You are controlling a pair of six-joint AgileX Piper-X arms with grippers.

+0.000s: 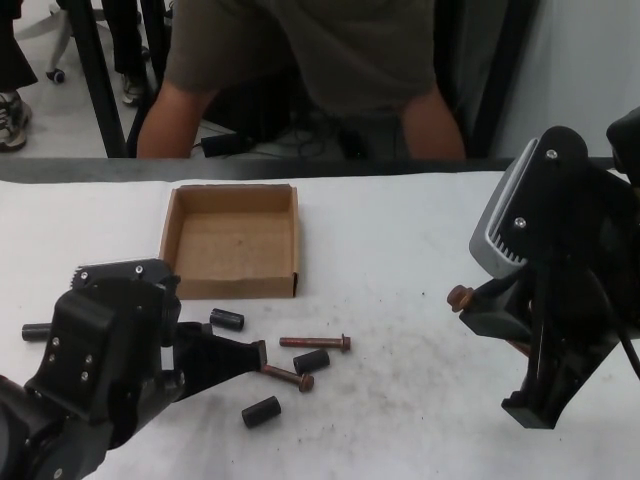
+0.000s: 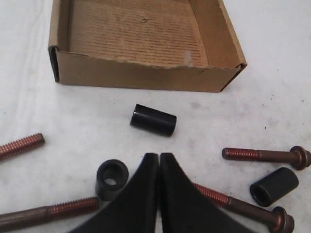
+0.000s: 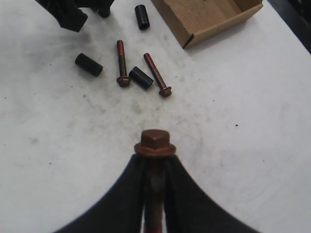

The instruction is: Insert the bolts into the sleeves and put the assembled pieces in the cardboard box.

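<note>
My right gripper (image 3: 154,167) is shut on a copper bolt (image 3: 154,143), head outward, and holds it above the bench at the right (image 1: 460,297). My left gripper (image 2: 159,162) is shut with nothing between its fingers, low over the loose parts in front of the cardboard box (image 2: 146,80). A black sleeve (image 2: 153,120) lies just beyond its tips, and another sleeve (image 2: 112,178) stands beside one finger. A bolt (image 2: 243,206) runs partly under the other finger. In the high view, two bolts (image 1: 315,342) (image 1: 287,377) and sleeves (image 1: 311,361) (image 1: 261,411) lie near the box (image 1: 230,285).
The box is empty inside. One more sleeve (image 1: 37,331) lies at the far left of the white bench. Two further bolts (image 2: 22,145) (image 2: 48,213) lie to one side of the left gripper. A person sits behind the bench's far edge.
</note>
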